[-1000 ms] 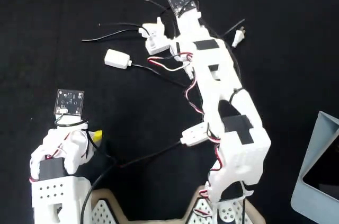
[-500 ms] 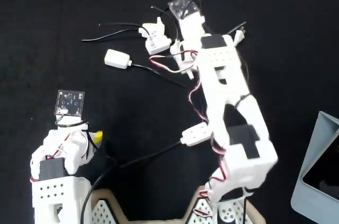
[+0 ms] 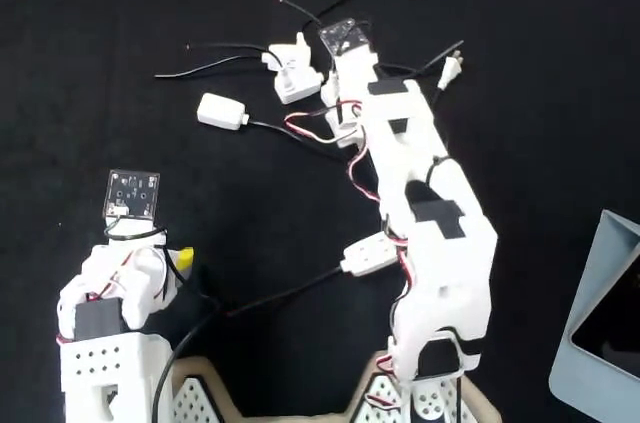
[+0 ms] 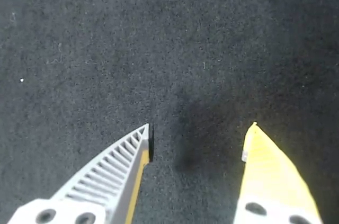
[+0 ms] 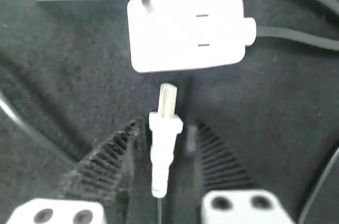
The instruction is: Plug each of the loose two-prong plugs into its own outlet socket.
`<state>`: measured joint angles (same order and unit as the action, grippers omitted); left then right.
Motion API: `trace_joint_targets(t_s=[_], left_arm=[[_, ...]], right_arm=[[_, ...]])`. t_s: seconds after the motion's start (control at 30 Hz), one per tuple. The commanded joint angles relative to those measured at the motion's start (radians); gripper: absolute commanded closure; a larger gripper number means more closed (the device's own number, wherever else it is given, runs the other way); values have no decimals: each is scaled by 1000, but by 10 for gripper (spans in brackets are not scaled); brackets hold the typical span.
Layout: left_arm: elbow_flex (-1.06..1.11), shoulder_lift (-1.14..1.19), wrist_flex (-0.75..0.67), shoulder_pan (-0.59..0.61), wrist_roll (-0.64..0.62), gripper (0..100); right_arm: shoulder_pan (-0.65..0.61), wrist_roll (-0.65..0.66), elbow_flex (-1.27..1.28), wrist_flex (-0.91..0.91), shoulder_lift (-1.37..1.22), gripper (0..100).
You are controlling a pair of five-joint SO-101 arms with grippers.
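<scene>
Right pincer (image 5: 167,125) is closing around the small white two-prong plug (image 5: 163,142); the white rectangular plastic outlet socket (image 5: 180,33) is sitting just ahead. Prongs (image 5: 168,96) are looking off its slots (image 5: 201,15), so pushing is probably just shoving it away.

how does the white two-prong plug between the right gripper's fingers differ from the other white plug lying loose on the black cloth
The first white plug sits between the right gripper's closing fingers; the loose white plug lies untouched on the black cloth. The first plug's prongs point at the white outlet block; the loose plug lies apart from any socket. Both are white and unplugged.
</scene>
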<state>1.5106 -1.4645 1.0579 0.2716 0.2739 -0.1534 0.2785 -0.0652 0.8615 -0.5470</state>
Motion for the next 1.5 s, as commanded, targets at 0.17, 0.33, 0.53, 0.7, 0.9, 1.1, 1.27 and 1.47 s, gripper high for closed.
trace_joint_targets(t_s=[0.17,0.33,0.53,0.7,0.9,1.1,1.27,1.47], left_arm=[[-8,-11,-5,10,2,720],[-8,-11,-5,10,2,720],[-8,-11,-5,10,2,721],[-8,-11,-5,10,3,721],[-8,-11,-5,10,3,721],[-7,-11,-5,10,3,721],[-7,-11,-5,10,3,721],[-7,-11,-5,10,3,721]], right_arm=[[20,2,-58,60,136,986],[18,2,-54,130,305,987],[-25,2,-53,224,487,987],[-112,-124,-53,290,599,987],[-195,-519,-56,307,664,987],[-198,-884,-21,305,665,986],[-195,-1071,156,302,668,986],[-192,-1089,355,299,665,986]])
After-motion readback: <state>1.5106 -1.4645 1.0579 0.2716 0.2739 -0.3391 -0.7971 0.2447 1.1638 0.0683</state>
